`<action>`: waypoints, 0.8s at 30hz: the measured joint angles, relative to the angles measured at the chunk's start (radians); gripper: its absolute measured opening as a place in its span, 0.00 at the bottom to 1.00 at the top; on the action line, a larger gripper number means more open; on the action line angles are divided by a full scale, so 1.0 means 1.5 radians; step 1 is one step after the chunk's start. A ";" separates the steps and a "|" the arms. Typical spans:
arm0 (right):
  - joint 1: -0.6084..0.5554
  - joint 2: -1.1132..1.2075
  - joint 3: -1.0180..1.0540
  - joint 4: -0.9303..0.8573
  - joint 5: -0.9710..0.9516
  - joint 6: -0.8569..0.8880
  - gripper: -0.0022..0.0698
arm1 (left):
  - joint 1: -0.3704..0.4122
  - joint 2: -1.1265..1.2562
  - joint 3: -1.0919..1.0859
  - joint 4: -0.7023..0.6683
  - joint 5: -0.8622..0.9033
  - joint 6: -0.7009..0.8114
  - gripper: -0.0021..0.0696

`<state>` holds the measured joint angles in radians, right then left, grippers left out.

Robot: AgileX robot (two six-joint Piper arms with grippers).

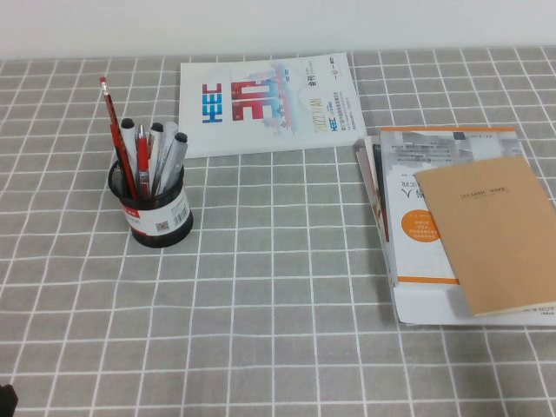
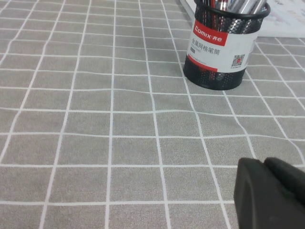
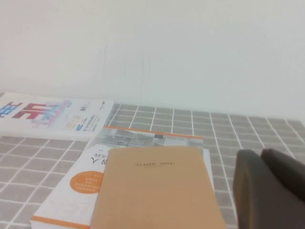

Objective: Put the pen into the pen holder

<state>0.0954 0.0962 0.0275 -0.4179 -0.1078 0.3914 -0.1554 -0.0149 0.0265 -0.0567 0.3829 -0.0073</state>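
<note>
The pen point(image 1: 115, 135), a long thin dark-red stick with a pale tip, stands tilted inside the pen holder point(image 1: 156, 213), with its tip well above the other pens. The holder is a black mesh cup with a white, red-edged label, at the left of the table; it also shows in the left wrist view point(image 2: 224, 47). A shorter red pen and several grey capped markers stand in it too. My left gripper point(image 2: 264, 163) is shut and empty, low over the cloth, near side of the holder. My right gripper point(image 3: 261, 153) is shut and empty, beside the brown notebook.
A white booklet point(image 1: 265, 100) lies at the back centre. A stack of books topped by a brown notebook point(image 1: 491, 230) lies on the right, also in the right wrist view point(image 3: 152, 191). Grey checked cloth point(image 1: 278, 313) covers the table.
</note>
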 joint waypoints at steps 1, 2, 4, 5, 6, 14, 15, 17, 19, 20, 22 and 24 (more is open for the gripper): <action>0.000 -0.002 0.000 0.017 0.007 -0.009 0.01 | 0.000 0.000 0.000 0.000 0.000 0.000 0.02; 0.000 -0.009 0.000 0.049 0.016 -0.030 0.01 | 0.000 0.000 0.000 0.000 0.000 0.000 0.02; 0.000 -0.030 0.000 0.153 0.050 -0.130 0.01 | 0.000 0.000 0.000 0.000 0.000 0.000 0.02; -0.001 -0.038 0.000 0.198 0.067 -0.180 0.01 | 0.000 0.000 0.000 0.000 0.000 0.000 0.02; -0.005 -0.048 0.000 0.250 0.091 -0.236 0.01 | 0.000 0.000 0.000 0.000 0.000 0.000 0.02; -0.055 -0.069 0.000 0.364 0.231 -0.348 0.01 | 0.000 0.000 0.000 0.000 0.000 0.000 0.02; -0.062 -0.069 0.000 0.364 0.246 -0.348 0.01 | 0.000 0.000 0.000 0.000 0.000 0.000 0.02; -0.081 -0.069 0.000 0.360 0.282 -0.346 0.01 | 0.000 0.000 0.000 0.000 0.000 0.000 0.02; -0.097 -0.069 0.000 0.353 0.308 -0.345 0.01 | 0.000 0.000 0.000 0.000 0.000 0.000 0.02; -0.102 -0.069 0.000 0.351 0.313 -0.345 0.01 | 0.000 0.000 0.000 0.000 0.000 0.000 0.02; -0.107 -0.069 0.000 0.350 0.317 -0.345 0.01 | 0.000 0.000 0.000 0.000 0.000 0.000 0.02; -0.106 -0.069 0.000 0.348 0.318 -0.345 0.01 | 0.000 0.000 0.000 0.000 0.000 0.000 0.02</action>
<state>-0.0640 -0.0073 0.0275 0.1048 0.3696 -0.1266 -0.1554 -0.0149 0.0265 -0.0567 0.3829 -0.0073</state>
